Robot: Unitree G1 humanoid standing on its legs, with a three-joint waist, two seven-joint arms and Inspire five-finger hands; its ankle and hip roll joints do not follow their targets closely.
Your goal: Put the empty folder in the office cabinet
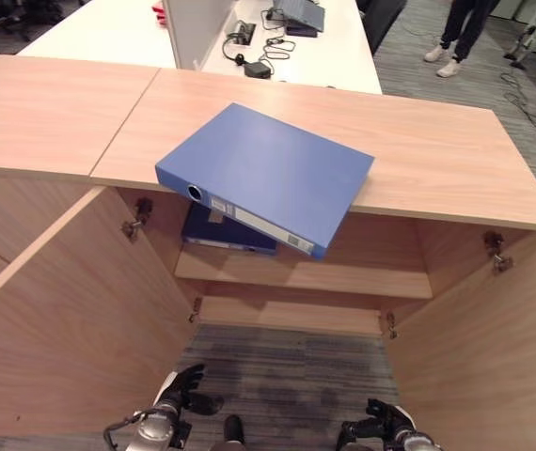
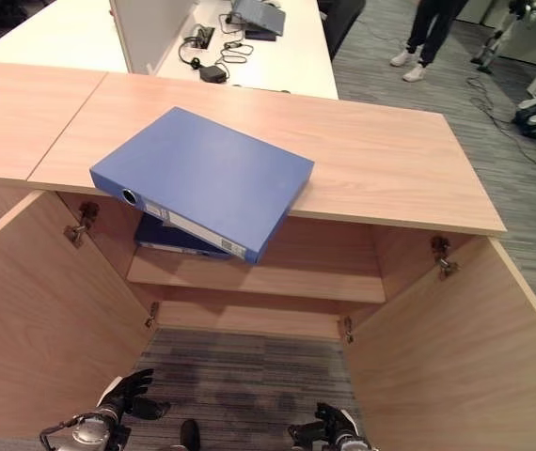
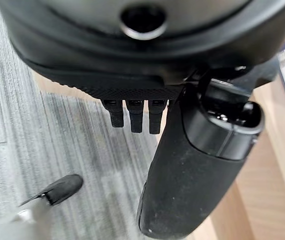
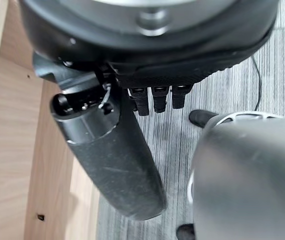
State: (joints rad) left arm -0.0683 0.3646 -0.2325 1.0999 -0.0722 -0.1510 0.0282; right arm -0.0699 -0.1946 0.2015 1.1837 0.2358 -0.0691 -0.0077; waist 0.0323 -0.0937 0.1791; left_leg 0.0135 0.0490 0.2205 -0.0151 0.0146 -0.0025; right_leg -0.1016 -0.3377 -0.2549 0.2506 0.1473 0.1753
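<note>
Nearest to the camera, the left hand point(image 1: 181, 390) is seen low over the grey carpet point(image 1: 287, 376), with its fingers relaxed and holding nothing; the right hand point(image 1: 381, 425) is seen low on the other side, also empty, with its fingers loosely bent but not curled round anything. Both hands are well apart from the folder.

Further on, the cabinet point(image 1: 437, 169) stands with both doors swung open, the left door point(image 1: 70, 310) and the right door point(image 1: 494, 338); inside, a shelf point(image 1: 343, 277) is seen, and on it a second, darker folder point(image 1: 221, 235) lies flat at the left side.

On the cabinet top, the blue folder point(image 1: 268, 169) lies flat and turned at an angle; its near corner and part of its spine hang over the front edge, directly above the open space; it is not yet placed inside. Whether it is empty cannot be told.

Beyond the cabinet, a white desk point(image 1: 324, 56) with cables and a device is seen, and a person's legs point(image 1: 461, 38) stand on the far carpet.

It is judged that the task is only at its start. The overhang is the main risk; if the folder is touched at the near corner by one hand alone, it may be tipped and dropped to the floor. The smooth cover may slip between the fingers if it is pinched weakly. The shelf space is partly taken by the darker folder, so a collision may be caused there during insertion; the open doors may also be struck by an arm.
</note>
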